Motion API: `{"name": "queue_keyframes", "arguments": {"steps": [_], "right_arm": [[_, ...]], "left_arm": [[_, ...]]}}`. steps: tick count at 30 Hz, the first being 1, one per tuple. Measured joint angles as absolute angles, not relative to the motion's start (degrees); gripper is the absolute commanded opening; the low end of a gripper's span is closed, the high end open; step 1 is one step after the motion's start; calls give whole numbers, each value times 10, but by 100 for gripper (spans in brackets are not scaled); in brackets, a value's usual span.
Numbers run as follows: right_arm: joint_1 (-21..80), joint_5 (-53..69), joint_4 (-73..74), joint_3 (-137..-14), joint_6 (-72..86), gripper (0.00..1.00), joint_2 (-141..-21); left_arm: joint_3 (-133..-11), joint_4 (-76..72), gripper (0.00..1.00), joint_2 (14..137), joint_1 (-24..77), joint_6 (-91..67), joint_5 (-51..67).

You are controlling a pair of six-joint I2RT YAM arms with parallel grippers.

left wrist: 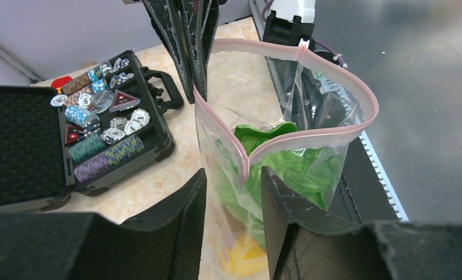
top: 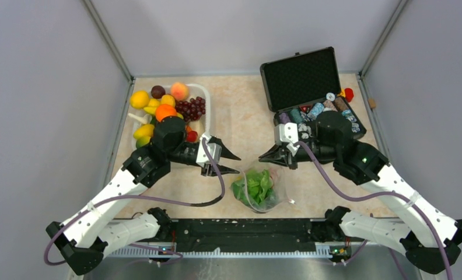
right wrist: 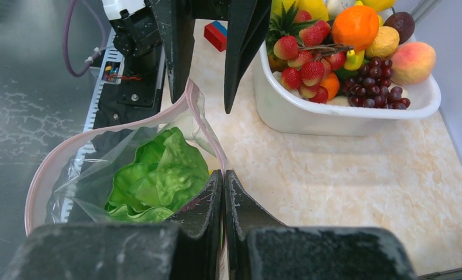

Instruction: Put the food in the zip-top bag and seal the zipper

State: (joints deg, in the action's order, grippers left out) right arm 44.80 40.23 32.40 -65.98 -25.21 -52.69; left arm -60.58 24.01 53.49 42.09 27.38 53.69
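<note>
Base rail; zip-top bag on marbled tabletop; grey walls.

Yellow food at bag bottom mostly hidden (under lettuce), cut by frame edge.

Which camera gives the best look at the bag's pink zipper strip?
The left wrist view: the zipper shows as a nearly whole open loop around the mouth of the bag. The right wrist view shows only part of the loop, the rest behind that camera's own jaws. The top external view shows it too small to trace.
</note>
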Motion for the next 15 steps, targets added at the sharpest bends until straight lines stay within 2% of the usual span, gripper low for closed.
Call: {"name": "queue_keyframes", "arguments": {"steps": [4,6,8,11,15], "right_arm": [[448,402,321,-660,-248,0,-530],[448,402,321,-660,-248,0,-531],[448,402,321,-660,-246,0,-531],[448,401,320,-660,-242,0,-531],[448,399,308,-656,-238,0,-531]], "left_arm": [[-605,240,41,537,421,274,540],[-605,240,37,542,421,274,542],[-605,240,28,547,421,273,544],[-605,240,21,549,421,267,545],[-605,238,0,549,421,263,544]]}}
